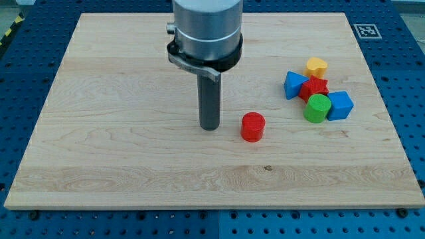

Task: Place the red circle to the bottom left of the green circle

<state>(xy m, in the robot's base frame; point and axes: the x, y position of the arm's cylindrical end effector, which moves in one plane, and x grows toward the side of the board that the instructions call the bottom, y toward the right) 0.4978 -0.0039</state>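
Observation:
The red circle (253, 127), a short red cylinder, stands alone on the wooden board (119, 133) a little right of centre. The green circle (317, 108), a green cylinder, stands further to the view's right, in a cluster of blocks. The red circle is to the left of and slightly below the green circle, with a gap between them. My tip (210, 127) rests on the board just to the left of the red circle, with a small gap between them.
Around the green circle sit a red star (314, 87), a blue triangle (293, 84), a blue cube-like block (340, 105) and a yellow block (317, 66). The board lies on a blue perforated table. A fiducial marker (364, 30) is at the top right corner.

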